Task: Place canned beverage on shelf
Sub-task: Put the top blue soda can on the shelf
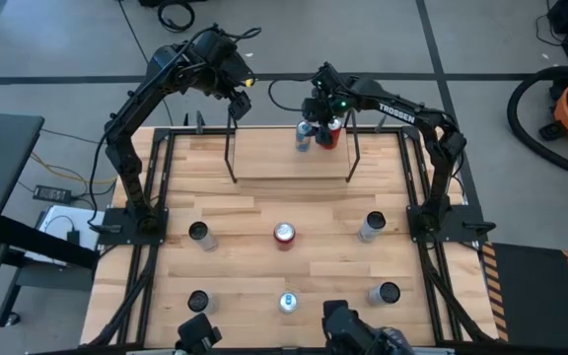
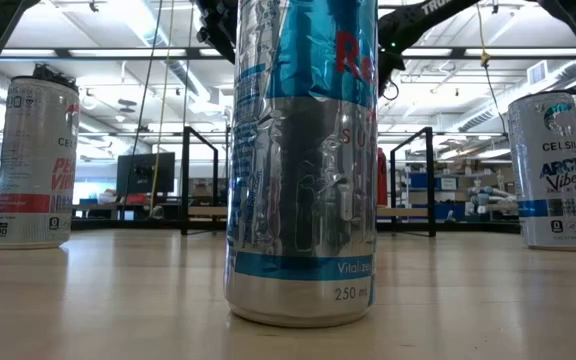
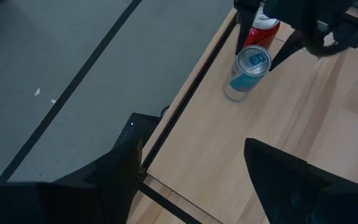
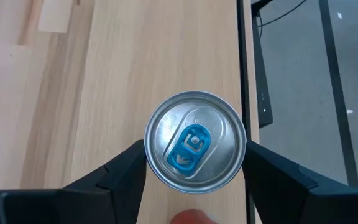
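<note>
Blue can (image 4: 195,142), upright on the shelf (image 1: 289,163) at the tabletop's (image 1: 245,247) 12 o'clock, red can (image 1: 330,134) just beside it, right gripper (image 4: 195,163) clamped on its sides; left gripper (image 3: 191,168), fingers apart, empty, at 11 o'clock.

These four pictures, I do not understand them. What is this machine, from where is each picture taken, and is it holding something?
It is a robot with two dark arms at a wooden table. One camera looks down from above, one sits at table height, and one rides on each wrist. The right gripper stands at the shelf, its fingers either side of a blue-tabbed can, next to a red can. Whether it grips the can, I cannot tell. The left gripper waits open, empty. Six more cans stand on the table, such as a red-topped one.
</note>
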Robot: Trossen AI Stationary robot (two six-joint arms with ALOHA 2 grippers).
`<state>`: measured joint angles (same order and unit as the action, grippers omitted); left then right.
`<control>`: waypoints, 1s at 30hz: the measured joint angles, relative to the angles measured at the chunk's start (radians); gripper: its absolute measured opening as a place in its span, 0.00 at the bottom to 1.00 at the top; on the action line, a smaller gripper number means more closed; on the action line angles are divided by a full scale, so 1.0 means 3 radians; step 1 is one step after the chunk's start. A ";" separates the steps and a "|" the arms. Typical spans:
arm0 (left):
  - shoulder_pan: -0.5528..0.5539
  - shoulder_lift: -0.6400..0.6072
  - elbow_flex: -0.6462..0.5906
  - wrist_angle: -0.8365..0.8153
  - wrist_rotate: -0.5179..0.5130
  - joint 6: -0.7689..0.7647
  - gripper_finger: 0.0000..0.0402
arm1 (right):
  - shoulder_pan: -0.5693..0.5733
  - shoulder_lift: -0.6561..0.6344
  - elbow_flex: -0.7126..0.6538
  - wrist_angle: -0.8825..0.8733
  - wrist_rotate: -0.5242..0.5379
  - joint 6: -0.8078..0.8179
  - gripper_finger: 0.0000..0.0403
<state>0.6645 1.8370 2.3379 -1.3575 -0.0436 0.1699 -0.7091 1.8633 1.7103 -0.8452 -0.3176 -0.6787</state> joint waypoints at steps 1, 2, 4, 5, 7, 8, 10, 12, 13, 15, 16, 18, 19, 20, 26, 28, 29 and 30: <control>-0.0001 0.0000 0.0000 0.0000 0.0000 0.0000 0.71 | -0.0014 0.0001 0.0000 0.0001 -0.0010 0.0013 0.62; 0.0000 0.0000 0.0000 0.0000 0.0000 0.0000 0.71 | -0.0027 0.0001 0.0000 0.0003 -0.0026 0.0017 0.62; 0.0001 0.0000 0.0000 0.0000 0.0000 0.0000 0.71 | -0.0053 0.0004 -0.0001 0.0011 -0.0105 0.0030 0.62; 0.0000 0.0000 0.0000 0.0000 0.0000 0.0000 0.71 | -0.0068 0.0005 -0.0004 0.0018 -0.0149 0.0059 0.62; 0.0000 0.0000 0.0000 0.0000 0.0001 0.0000 0.71 | -0.0093 0.0008 -0.0004 0.0053 -0.0216 0.0096 0.63; 0.0000 0.0000 0.0000 0.0000 0.0001 0.0000 0.71 | -0.0106 0.0008 -0.0005 0.0070 -0.0245 0.0099 0.63; -0.0001 0.0000 0.0000 0.0000 0.0000 0.0001 0.71 | -0.0117 0.0008 -0.0004 0.0083 -0.0258 0.0114 0.63; -0.0001 0.0000 0.0000 0.0000 0.0000 0.0001 0.71 | -0.0125 0.0008 -0.0004 0.0074 -0.0261 0.0144 0.63; 0.0000 0.0000 0.0000 0.0000 0.0000 0.0004 0.71 | -0.0126 0.0008 -0.0004 0.0074 -0.0269 0.0152 0.63; 0.0000 0.0000 0.0000 0.0000 0.0000 0.0005 0.71 | -0.0128 0.0008 -0.0004 0.0071 -0.0255 0.0157 0.63; -0.0001 0.0000 0.0000 0.0000 0.0000 0.0006 0.71 | -0.0128 0.0008 -0.0004 0.0058 -0.0244 0.0157 0.63; 0.0000 0.0000 0.0000 0.0000 0.0000 0.0006 0.71 | -0.0127 0.0008 -0.0004 0.0039 -0.0248 0.0159 0.63; 0.0000 0.0000 0.0000 0.0000 0.0000 0.0005 0.71 | -0.0127 0.0008 -0.0004 0.0036 -0.0251 0.0159 0.63; -0.0001 0.0000 0.0000 0.0000 0.0000 0.0005 0.71 | -0.0127 0.0008 -0.0004 0.0028 -0.0254 0.0159 0.63; 0.0000 0.0000 0.0000 0.0000 0.0000 0.0005 0.71 | -0.0123 0.0008 -0.0004 -0.0037 -0.0239 0.0184 0.63; 0.0001 0.0000 0.0000 0.0000 0.0000 0.0005 0.71 | -0.0123 0.0008 -0.0003 -0.0046 -0.0224 0.0185 0.63; -0.0001 0.0000 0.0000 0.0000 0.0001 0.0004 0.71 | -0.0123 0.0006 -0.0003 -0.0048 -0.0224 0.0187 0.63; -0.0001 0.0000 0.0000 0.0000 0.0001 0.0004 0.71 | -0.0121 0.0006 -0.0003 -0.0047 -0.0225 0.0187 0.63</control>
<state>0.6643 1.8370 2.3379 -1.3575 -0.0433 0.1711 -0.7454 1.8652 1.7096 -0.8592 -0.3852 -0.6228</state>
